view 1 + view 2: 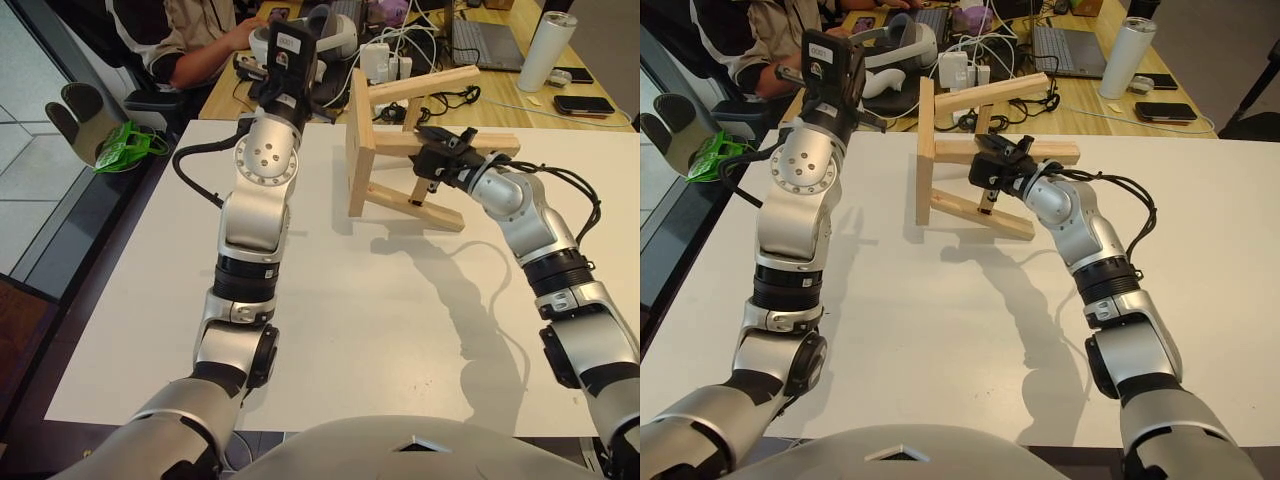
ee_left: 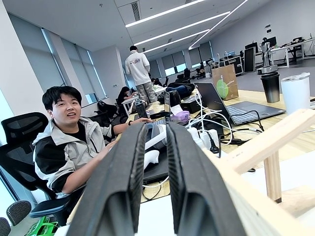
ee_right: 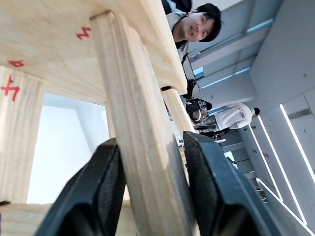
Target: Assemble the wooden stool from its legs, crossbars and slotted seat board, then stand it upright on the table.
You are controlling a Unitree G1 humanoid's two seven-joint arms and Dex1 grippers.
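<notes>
The stool [image 1: 415, 205] lies on its side near the far edge of the white counter [image 1: 350, 340]. Its seat board [image 1: 360, 150] stands on edge, and the legs point away from it toward the robot's right. The lowest leg [image 1: 440, 215] rests flat on the counter. Another leg [image 1: 420, 85] sits higher and slopes upward above the counter's far edge. A short crossbar [image 1: 985, 203] joins the lowest leg to the one above it.

The right tool [image 1: 437, 165] reaches in from the right, between the legs, and grips one of the stool's wooden bars [image 3: 142, 147]. In the right wrist view its two black fingers [image 3: 86, 196] press against opposite faces of that bar, which runs on toward a wooden face carrying red marks [image 3: 82, 33].

The left tool [image 2: 156, 129] is raised over the far left part of the counter, just beside the seat board and not touching it. Its fingers [image 2: 123, 187] are clenched together with only a thin slit between them, and they hold nothing. An edge of the stool's wood shows close by in the left wrist view.

Behind the counter stands a wooden desk. On it are a laptop [image 1: 485, 45], a white tumbler [image 1: 547, 50], a phone [image 1: 583, 104], a white headset [image 1: 335, 30] and a tangle of cables [image 1: 445, 100]. A green bag [image 1: 125, 145] lies beyond the counter's left edge.
</notes>
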